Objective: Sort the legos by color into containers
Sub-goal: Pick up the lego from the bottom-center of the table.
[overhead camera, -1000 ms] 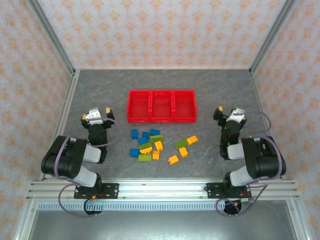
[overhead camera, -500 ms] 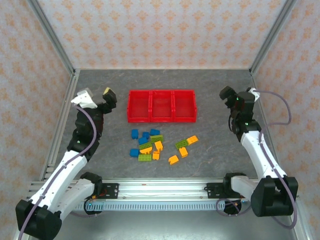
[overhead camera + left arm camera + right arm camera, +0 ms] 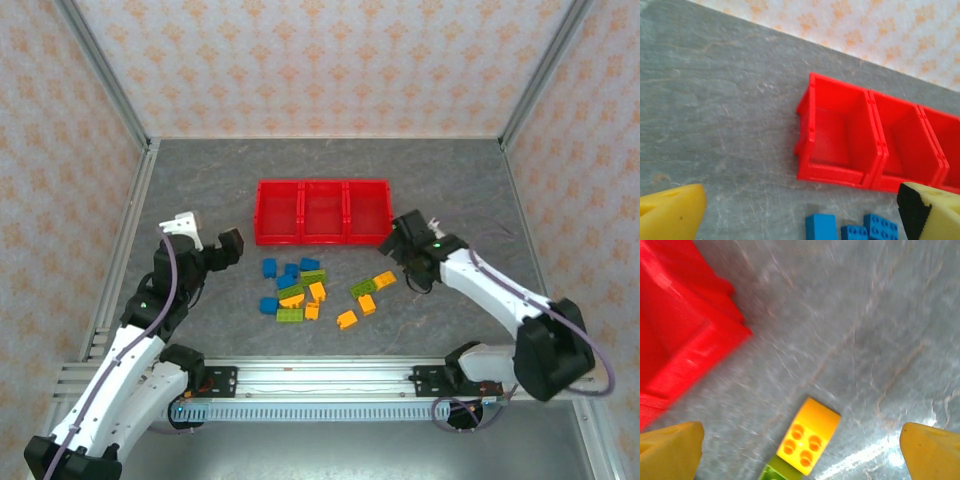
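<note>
Orange-yellow is your nearest target. One orange-yellow brick (image 3: 807, 442) lies low between the spread, empty fingers (image 3: 670, 452) of the right gripper (image 3: 405, 248). In the wrist view its long axis runs roughly 1 to 7 o'clock, skewed to the line across the jaws. From above, it sits near that gripper at about 7 o'clock. A green brick (image 3: 771, 474) seems to touch its lower end, though the view is blurred. The left gripper (image 3: 228, 247), also wide and empty, hangs at 9 o'clock of the legos (image 3: 310, 290), farther off. The containers (image 3: 300, 238) stand at 12 o'clock of the pile.
</note>
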Action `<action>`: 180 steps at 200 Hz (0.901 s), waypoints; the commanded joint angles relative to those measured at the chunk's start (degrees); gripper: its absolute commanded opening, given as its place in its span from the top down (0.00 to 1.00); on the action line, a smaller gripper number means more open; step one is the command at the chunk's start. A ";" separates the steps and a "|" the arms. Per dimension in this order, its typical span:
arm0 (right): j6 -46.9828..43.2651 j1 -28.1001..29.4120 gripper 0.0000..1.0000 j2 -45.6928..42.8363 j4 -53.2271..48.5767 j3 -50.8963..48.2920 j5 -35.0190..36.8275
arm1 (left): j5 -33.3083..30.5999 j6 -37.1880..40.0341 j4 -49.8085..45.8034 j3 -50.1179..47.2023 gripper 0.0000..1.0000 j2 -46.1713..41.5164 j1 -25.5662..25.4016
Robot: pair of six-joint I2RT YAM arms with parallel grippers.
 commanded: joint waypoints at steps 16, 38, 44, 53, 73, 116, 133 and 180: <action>8.87 7.52 0.01 9.01 -6.04 5.18 5.62 | 9.49 2.24 2.27 -1.54 0.01 0.77 -0.04; 10.54 9.99 0.02 13.46 -7.42 7.39 7.93 | 11.20 2.33 3.42 -2.19 0.01 0.45 -0.04; 10.76 10.14 0.02 14.40 -7.82 7.83 8.52 | 11.38 2.25 3.45 -2.14 0.01 0.43 -0.04; 11.21 10.22 0.02 15.45 -8.31 8.25 9.23 | 11.61 2.33 3.49 -2.13 0.01 0.31 -0.04; 11.96 10.22 0.06 16.61 -8.45 8.24 11.17 | 12.15 2.33 3.84 -2.29 0.01 -0.31 -0.04; 11.77 10.24 0.13 17.10 -4.56 6.31 11.60 | 11.50 1.98 4.15 -2.60 0.01 -1.16 -0.09; 12.18 10.31 0.17 17.38 -2.53 5.16 10.94 | 11.40 1.98 4.06 -2.55 0.01 -1.08 -0.05; 13.25 10.50 0.25 17.18 1.48 1.93 9.21 | 11.97 1.46 4.15 -2.56 0.01 -0.46 -0.07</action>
